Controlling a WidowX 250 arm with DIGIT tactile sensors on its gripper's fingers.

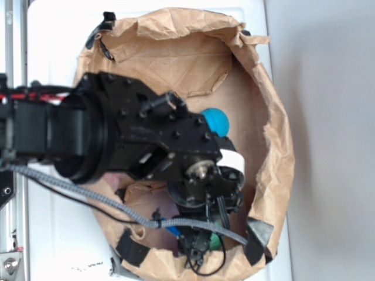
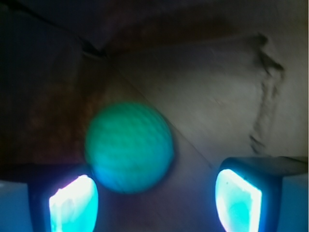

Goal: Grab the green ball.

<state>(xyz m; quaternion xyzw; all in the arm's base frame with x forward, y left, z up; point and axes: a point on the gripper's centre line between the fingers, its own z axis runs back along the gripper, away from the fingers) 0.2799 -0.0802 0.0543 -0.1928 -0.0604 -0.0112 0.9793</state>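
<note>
1. White tabletop under pale light, with a crumpled brown paper bag lying open and its rim held in places by strips of black tape.
2. Black robot arm reaching in from the left of the exterior view and bending down into the bag's opening, with a grey braided cable trailing across the lower edge.
3. Teal-blue ball resting inside the bag just past the arm's upper edge, partly hidden by the black housing.
4. Gripper low in the bag near the bottom rim, mostly masked by the wrist and wiring in the exterior view.
5. Green ball glimpsed as a small patch of green just beside the gripper's tip; in the wrist view, green ball large and slightly blurred, sitting on the brown paper floor.
6. Spread wide, with the two fingertips glowing cyan at the bottom corners of the wrist view and a clear gap between them.
7. Ball set nearer the left-hand fingertip in the wrist view, its lower edge overlapping that fingertip's top; contact impossible to tell through the blur, and well apart from the fingertip opposite.
8. Creased paper wall rising behind the ball, dark and shadowed toward the upper left of the wrist view.
</note>
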